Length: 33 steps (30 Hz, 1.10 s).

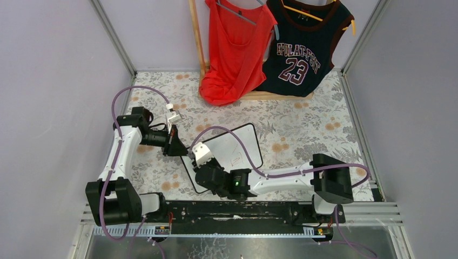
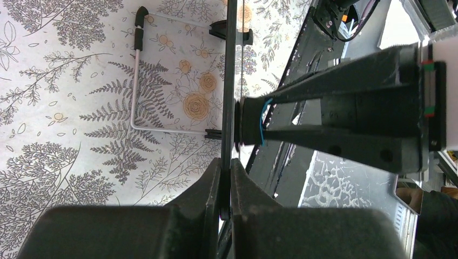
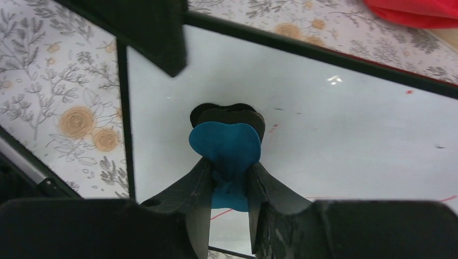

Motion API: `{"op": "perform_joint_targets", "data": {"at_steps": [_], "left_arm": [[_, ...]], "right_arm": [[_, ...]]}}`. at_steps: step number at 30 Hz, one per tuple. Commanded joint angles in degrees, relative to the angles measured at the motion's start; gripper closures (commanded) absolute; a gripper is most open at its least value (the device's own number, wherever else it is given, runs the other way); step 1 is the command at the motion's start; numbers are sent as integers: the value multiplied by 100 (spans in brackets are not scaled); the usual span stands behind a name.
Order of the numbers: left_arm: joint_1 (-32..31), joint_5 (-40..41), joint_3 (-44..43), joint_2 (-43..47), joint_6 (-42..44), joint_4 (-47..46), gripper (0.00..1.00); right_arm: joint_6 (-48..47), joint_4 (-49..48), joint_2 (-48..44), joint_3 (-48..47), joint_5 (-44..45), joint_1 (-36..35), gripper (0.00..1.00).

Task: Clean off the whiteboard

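The whiteboard (image 1: 237, 141) lies tilted on the floral cloth, with faint red lines near its lower part. My left gripper (image 1: 175, 144) is shut on the board's left edge. In the left wrist view the board (image 2: 231, 81) shows edge-on between the closed jaws of my left gripper (image 2: 227, 183). My right gripper (image 1: 208, 175) is shut on a blue eraser (image 3: 224, 145) and presses its dark pad against the board's white face (image 3: 335, 118). Thin red marks (image 3: 227, 213) show below the eraser and at the right edge.
A red tank top (image 1: 235, 48) and a dark "23" jersey (image 1: 300, 51) hang on a wooden rack (image 1: 197, 38) at the back. The board's wire stand (image 2: 133, 91) rests on the cloth. A black rail (image 1: 243, 211) runs along the near edge. Grey walls stand on both sides.
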<state>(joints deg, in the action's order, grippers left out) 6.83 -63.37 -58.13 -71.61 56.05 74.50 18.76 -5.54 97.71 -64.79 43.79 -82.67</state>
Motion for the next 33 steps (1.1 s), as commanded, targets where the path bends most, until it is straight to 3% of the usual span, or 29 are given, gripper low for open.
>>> {"op": "perform_joint_targets", "data": {"at_steps": [1, 8, 21, 33], "left_arm": [[-41, 23, -75, 9, 231, 27, 100], [-45, -5, -95, -16, 376, 138, 100], [-42, -13, -105, -13, 459, 214, 100], [-42, -18, -111, -21, 474, 214, 100]], "right_arm": [[156, -326, 197, -276, -262, -73, 100], [195, -335, -19, 154, 24, 238, 100], [-178, -180, -1453, 1220, 449, 1092, 100], [-119, -306, -449, 244, -58, 564, 100]]}}
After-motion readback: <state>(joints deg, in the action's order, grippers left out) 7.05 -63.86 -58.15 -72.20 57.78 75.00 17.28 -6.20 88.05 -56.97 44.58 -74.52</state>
